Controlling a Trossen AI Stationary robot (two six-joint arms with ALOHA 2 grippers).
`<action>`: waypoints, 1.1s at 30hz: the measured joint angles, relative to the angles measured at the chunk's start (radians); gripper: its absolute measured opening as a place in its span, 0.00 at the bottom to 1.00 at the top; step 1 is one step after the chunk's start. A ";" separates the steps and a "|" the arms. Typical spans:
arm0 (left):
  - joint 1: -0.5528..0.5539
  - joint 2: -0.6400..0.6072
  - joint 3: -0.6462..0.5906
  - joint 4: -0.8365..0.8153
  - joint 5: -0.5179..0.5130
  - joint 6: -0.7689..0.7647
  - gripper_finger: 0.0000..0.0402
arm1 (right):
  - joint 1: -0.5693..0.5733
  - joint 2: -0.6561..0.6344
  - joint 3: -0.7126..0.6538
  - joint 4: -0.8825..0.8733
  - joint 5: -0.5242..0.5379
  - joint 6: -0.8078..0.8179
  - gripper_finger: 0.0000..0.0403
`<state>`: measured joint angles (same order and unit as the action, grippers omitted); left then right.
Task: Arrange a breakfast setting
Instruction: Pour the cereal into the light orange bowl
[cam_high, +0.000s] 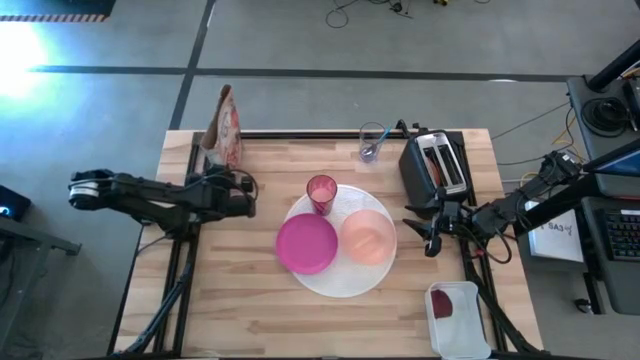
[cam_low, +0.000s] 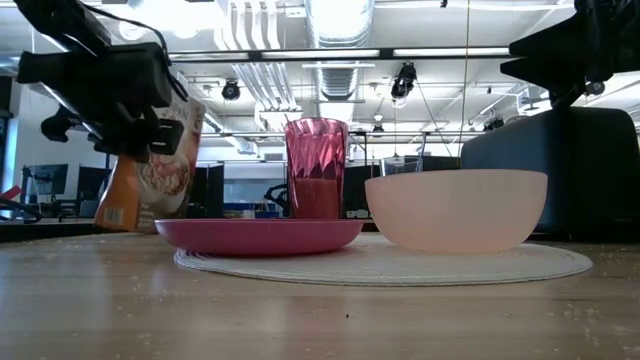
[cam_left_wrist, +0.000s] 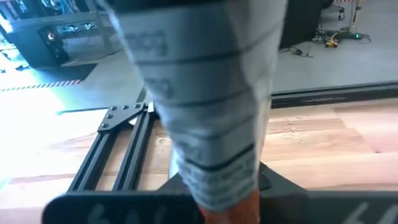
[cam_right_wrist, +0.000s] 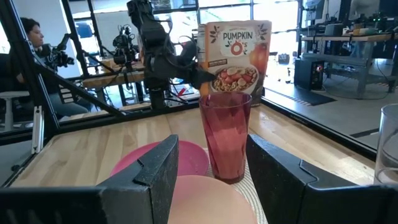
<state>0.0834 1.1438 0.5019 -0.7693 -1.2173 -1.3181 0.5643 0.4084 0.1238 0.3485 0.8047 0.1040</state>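
Observation:
On the large white plate (cam_high: 335, 285) sit the magenta plate (cam_high: 306, 243) and the peach bowl (cam_high: 368, 238). The pink cup (cam_high: 321, 192) stands at the white plate's far rim. A teal-handled spoon stands in a clear glass (cam_high: 372, 143) at the far edge. A cereal box (cam_right_wrist: 236, 56) stands upright on its base at the far left. My left gripper (cam_high: 240, 188) is at the box's near narrow side and shut on it. My right gripper (cam_right_wrist: 211, 186) hovers open at the plate's right, beside the toaster, pointing at the cup. My left gripper is shut on the cereal box at its near narrow side panel (cam_left_wrist: 211, 155), coming roughly level from the table's near side. The box itself hides the fingers and the exact place of contact. The box stands upright, with its base on the table (cam_low: 140, 225).
A black toaster (cam_high: 437, 165) stands at the far right, and a white tub (cam_high: 458, 315) with something dark red in it at the near right. Bare wood (cam_high: 230, 300) lies near and left of the plates. A person (cam_right_wrist: 31, 37) sits beyond the table.

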 joint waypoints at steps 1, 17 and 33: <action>-0.003 0.002 0.010 -0.001 0.003 0.013 0.02 | 0.000 0.000 0.000 0.000 0.000 0.000 0.44; -0.070 -0.007 0.375 -0.056 -0.079 0.522 0.00 | 0.000 0.000 0.000 0.000 0.000 0.000 0.44; -0.302 -0.005 0.709 -0.286 0.108 0.704 0.00 | 0.000 0.000 0.000 0.000 0.000 0.000 0.44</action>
<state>-0.2181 1.1391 1.2111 -1.0556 -1.1097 -0.6143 0.5640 0.4084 0.1238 0.3486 0.8047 0.1040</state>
